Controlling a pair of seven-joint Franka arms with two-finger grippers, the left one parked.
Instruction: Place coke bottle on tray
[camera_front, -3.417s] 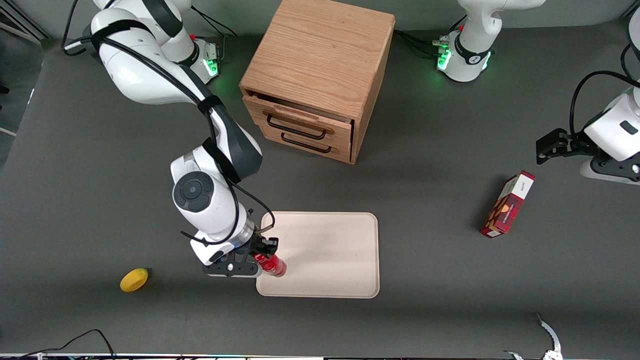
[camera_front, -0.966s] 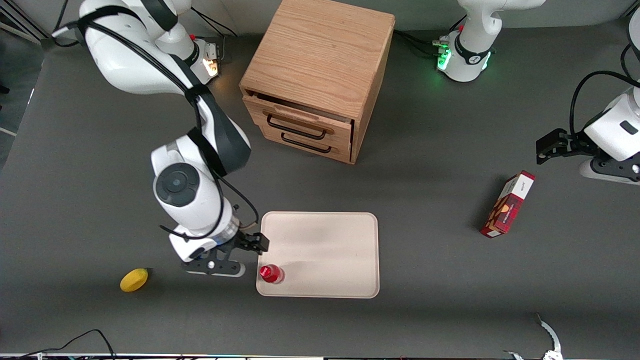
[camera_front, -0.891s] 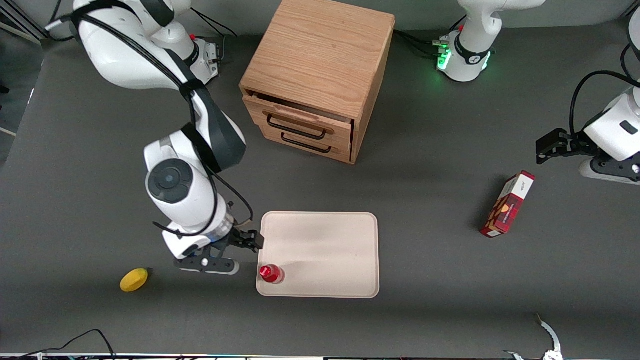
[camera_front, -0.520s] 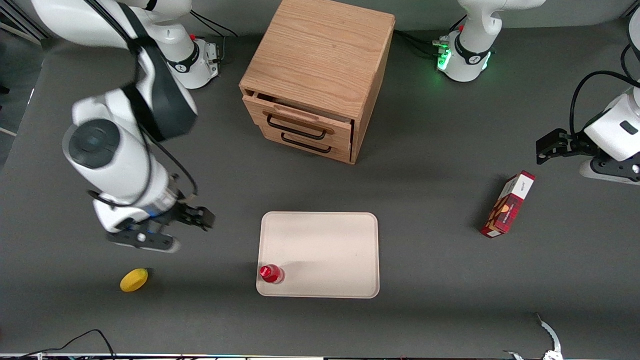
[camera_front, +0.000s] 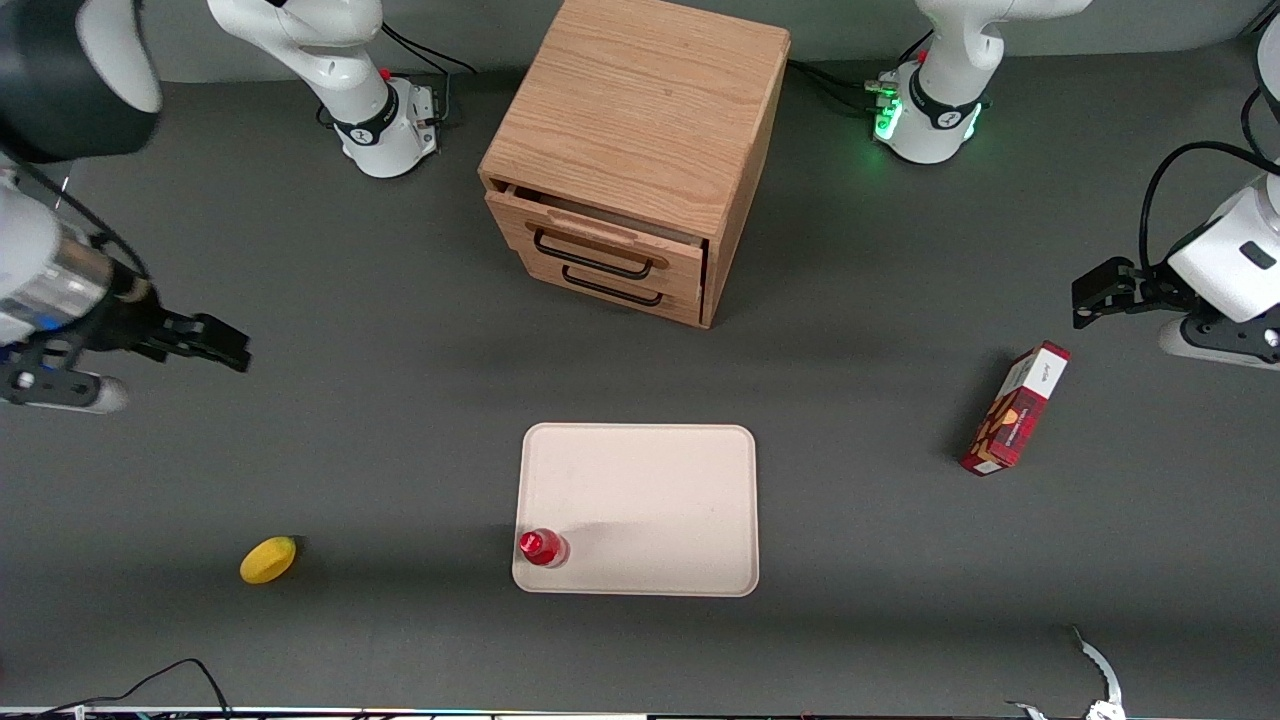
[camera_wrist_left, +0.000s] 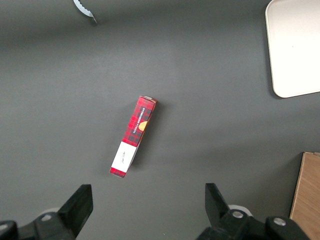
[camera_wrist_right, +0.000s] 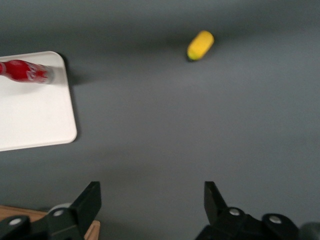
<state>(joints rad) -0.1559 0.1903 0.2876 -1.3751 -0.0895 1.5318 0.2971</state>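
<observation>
Here the wide dark grey table (camera_front: 860, 420) carries everything, and the biggest thing on it, the light oak two-drawer cabinet (camera_front: 640, 150), sits at the upper centre of the front view with its top drawer slightly ajar. Below it, in the lower middle of that frame, lies the large flat cream rectangular tray with rounded corners (camera_front: 660, 500). The working arm's black two-finger gripper (camera_front: 205, 345) hangs at the left edge of the front view, well apart from the tray, its fingers spread and holding nothing; the right wrist view shows the same open jaws over bare table. A red and white rectangular carton (camera_front: 1015, 408) lies at the right of the front frame, toward the parked arm's end. The small glossy red coke bottle with a red cap (camera_front: 542, 548) stands upright on the tray, just inside its lower-left corner in the front view. A small yellow lemon-like fruit (camera_front: 268, 559) rests at lower left.

Judged from this, the placing step looks done; the next move seems to call only for parking the arm clear of the tray.
</observation>
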